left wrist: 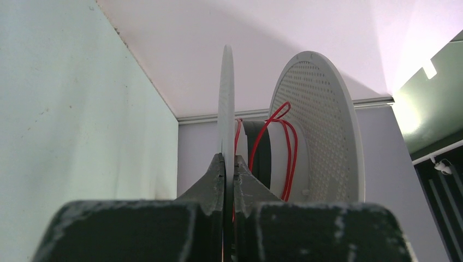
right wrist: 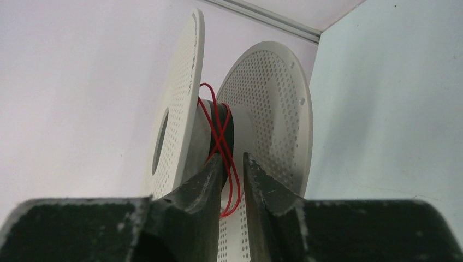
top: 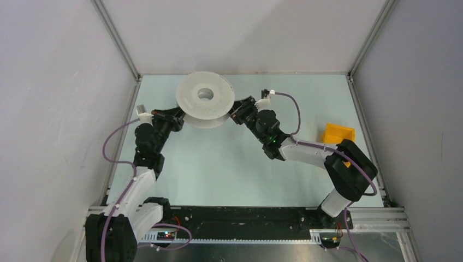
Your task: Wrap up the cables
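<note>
A: Biggest first: pale green worktop, both arms reaching to its far side. White spool sits tilted between the two hands.
B: Left hand?
A: Pinched tight on one spool disc, rim edge-on between its fingers. Right hand is narrow, small gap showing, not closed.
B: Wire?
A: Thin, red, a few loose crossed turns on the core just ahead of the right hand. One loop droops into its finger gap.
B: Risks?
A: Turns look slack, so they'd likely slide off or tangle if the spool tips. The one-sided pinch could slip. If the right hand closes off-centre, it misses the loop.
</note>
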Controlling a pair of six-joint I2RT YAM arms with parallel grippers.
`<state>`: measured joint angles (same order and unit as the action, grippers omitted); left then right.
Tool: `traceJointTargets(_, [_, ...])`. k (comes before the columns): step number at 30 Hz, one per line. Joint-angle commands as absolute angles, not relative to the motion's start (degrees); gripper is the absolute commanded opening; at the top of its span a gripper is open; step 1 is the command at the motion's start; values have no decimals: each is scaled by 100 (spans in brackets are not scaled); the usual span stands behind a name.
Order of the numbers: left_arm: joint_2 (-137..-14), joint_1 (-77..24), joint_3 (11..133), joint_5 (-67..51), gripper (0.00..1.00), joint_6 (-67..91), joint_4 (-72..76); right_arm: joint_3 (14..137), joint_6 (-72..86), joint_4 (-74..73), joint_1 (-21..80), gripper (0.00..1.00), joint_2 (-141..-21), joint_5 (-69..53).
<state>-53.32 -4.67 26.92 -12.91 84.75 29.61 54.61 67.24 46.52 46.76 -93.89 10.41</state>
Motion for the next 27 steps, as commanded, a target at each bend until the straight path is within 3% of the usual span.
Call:
traceJointTargets(1, [-5223, -527, 2796, -1459, 0, 8879, 3902, 5363, 6555, 4421, 4618, 26, -9113, 937])
traceJointTargets(18, [-5684, -527, 2922, -1754, 0, 8523, 3911, 4234, 6580, 4021, 4139, 26, -7740, 738])
traceJointTargets(27, [-6630, -727, 3260, -2203, 0, 7877, 3911, 3043, 5456, 3046, 3951, 29, -5890, 991])
